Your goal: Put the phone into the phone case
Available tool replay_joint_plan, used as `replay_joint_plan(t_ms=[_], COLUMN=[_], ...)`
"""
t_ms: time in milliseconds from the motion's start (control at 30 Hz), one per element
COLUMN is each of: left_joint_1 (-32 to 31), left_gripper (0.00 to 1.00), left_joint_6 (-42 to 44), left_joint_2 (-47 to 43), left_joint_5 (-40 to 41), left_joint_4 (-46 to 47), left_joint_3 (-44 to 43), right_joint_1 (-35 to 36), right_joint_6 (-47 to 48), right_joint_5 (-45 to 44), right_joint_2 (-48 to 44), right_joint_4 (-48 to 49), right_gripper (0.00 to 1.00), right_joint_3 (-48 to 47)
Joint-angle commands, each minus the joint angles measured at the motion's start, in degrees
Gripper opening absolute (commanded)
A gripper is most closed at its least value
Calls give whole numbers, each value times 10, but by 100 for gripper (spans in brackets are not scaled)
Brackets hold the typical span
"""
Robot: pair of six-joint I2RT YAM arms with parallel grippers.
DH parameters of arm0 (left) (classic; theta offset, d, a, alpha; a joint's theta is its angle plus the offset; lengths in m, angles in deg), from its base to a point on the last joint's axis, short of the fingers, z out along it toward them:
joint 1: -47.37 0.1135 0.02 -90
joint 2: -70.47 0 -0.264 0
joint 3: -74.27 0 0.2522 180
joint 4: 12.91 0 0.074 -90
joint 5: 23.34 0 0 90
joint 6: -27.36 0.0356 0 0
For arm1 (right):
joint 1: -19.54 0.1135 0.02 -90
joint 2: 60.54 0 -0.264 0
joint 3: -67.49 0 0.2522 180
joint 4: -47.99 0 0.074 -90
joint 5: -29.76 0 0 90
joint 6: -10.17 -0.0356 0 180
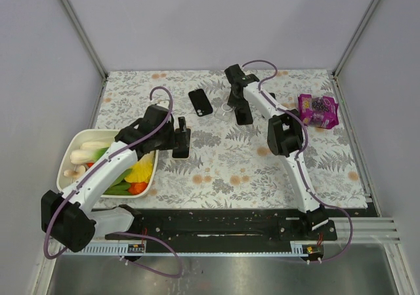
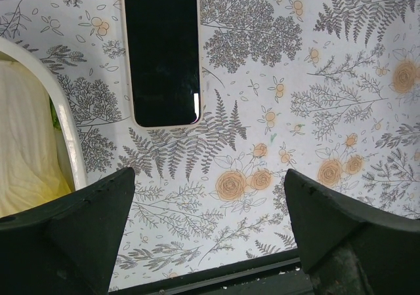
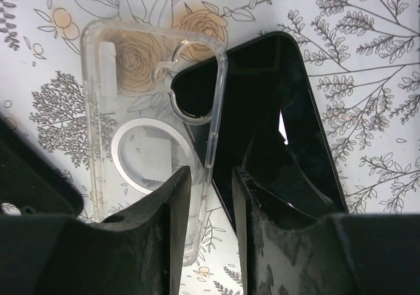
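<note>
A clear phone case (image 3: 141, 111) with a round ring lies on the flowered cloth. A black phone (image 3: 275, 118) lies beside it on the right, its corner overlapping the case's top corner. My right gripper (image 3: 210, 174) is shut on the case's right side wall, with one finger inside the case and one over the phone. In the top view the right gripper (image 1: 231, 105) is at the far middle, with the phone (image 1: 243, 115) beneath it. My left gripper (image 2: 210, 177) is open and empty above the cloth, with a black phone with a pale rim (image 2: 161, 49) lying ahead of it.
Another dark phone (image 1: 200, 101) lies left of the case. A white bowl (image 1: 80, 137) of vegetables stands at the left, and its rim shows in the left wrist view (image 2: 65, 124). A purple snack packet (image 1: 317, 110) lies at the far right. A black rail (image 1: 216, 223) runs along the near edge.
</note>
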Motion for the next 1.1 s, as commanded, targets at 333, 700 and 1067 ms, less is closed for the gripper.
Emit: replay_joint_plan(t_ms=[333,700,1067], left_joint_1=[-1,-2,-2], left_gripper=[99,99,99], left_joint_6=[-4,-36,-70], left_joint_2=[-30,-48,-55], left_joint_5=[-19,-34,-62], left_joint_4=[26,67,121], left_joint_3=[21,65,108], right_joint_1=[5,-3,-2], right_joint_6=[-7,46,32], right_joint_5=[4,30,168], right_joint_2=[-5,-120,-371], right_joint_4=[-45,-24,156], right_gripper=[2,0,0], right_joint_3=[-8,39,417])
